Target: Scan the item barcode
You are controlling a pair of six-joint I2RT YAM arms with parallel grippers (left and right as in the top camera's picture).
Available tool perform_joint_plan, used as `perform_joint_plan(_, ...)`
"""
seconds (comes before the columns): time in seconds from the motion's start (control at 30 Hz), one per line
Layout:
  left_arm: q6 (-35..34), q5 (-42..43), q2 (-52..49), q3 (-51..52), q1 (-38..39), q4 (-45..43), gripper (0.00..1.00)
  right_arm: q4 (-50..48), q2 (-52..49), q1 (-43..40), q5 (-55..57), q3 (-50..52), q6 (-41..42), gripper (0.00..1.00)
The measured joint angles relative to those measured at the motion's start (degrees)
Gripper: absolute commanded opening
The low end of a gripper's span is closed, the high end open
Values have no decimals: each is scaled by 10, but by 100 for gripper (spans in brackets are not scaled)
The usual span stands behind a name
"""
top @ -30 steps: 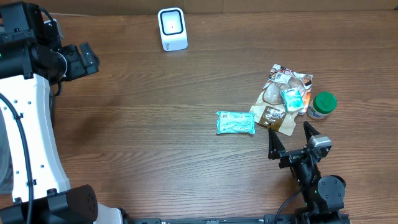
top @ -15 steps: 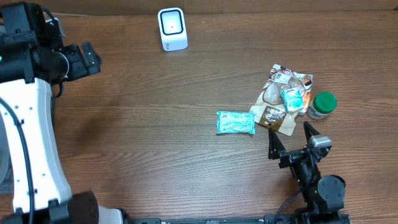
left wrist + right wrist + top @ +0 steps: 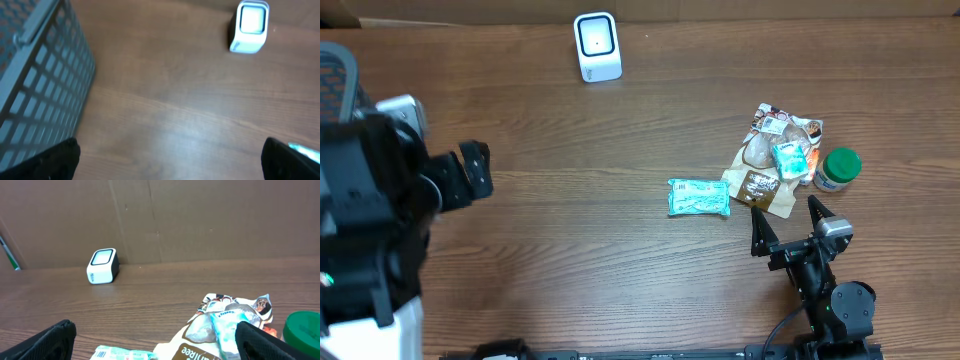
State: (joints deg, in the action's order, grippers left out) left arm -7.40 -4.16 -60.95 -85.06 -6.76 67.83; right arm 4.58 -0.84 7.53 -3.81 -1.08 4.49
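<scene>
Left pincer (image 3: pixel 477 172): spread wide and empty, at the left of the worktop (image 3: pixel 570 260), well apart from every item.
Right pincer (image 3: pixel 787 212): spread wide and empty, just on the near side of the snack pile (image 3: pixel 767 150).
Item: the teal packet (image 3: pixel 699 197) lies flat and alone, just left of the pile. The scanner (image 3: pixel 597 45) stands at the far edge, well apart.
Risk, wrong pick: the pile and the green-lidded jar (image 3: pixel 838 168) crowd the right pincer, so a drop too far right could snag a bag or tip the jar.
Risk, grasp: the packet is thin and probably slippery, and the fingers may push it along the wood.
Risk, scan: I cannot tell which face carries the barcode. If that face is turned away from the scanner, it will likely not read.
Edges: the wire basket (image 3: pixel 40 75) is on the left side, and the cardboard wall (image 3: pixel 200 220) is behind the scanner.
Open room: broad bare wood between the packet and the scanner.
</scene>
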Motion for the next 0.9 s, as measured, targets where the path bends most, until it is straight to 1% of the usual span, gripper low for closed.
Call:
perform_joint_plan(0.07, 2, -7, 41, 60, 10, -66, 100, 0, 0, 0, -1, 0, 0, 100)
perform_joint_plan(0.13, 3, -8, 96, 136, 19, -154, 100, 0, 0, 0, -1, 0, 0, 100)
perform_joint_plan(0.27, 6, 6, 201, 275, 22, -310, 99, 0, 0, 0, -3, 0, 0, 100)
perform_joint_plan(0.3, 12, 16, 229, 320, 22, -369, 99, 0, 0, 0, -2, 0, 0, 100)
perform_joint_plan(0.4, 21, 37, 289, 424, 22, -480, 99, 0, 0, 0, -2, 0, 0, 100)
perform_joint_plan(0.57, 37, 57, 384, 599, 31, -635, 100, 0, 0, 0, -3, 0, 0, 100)
perform_joint_plan(0.63, 49, 61, 422, 653, 38, -674, 100, 0, 0, 0, -3, 0, 0, 100)
perform_joint_plan(0.73, 81, 65, 480, 721, 48, -702, 100, 0, 0, 0, -3, 0, 0, 100)
perform_joint_plan(0.9, 137, 68, 569, 796, 53, -706, 99, 0, 0, 0, -2, 0, 0, 100)
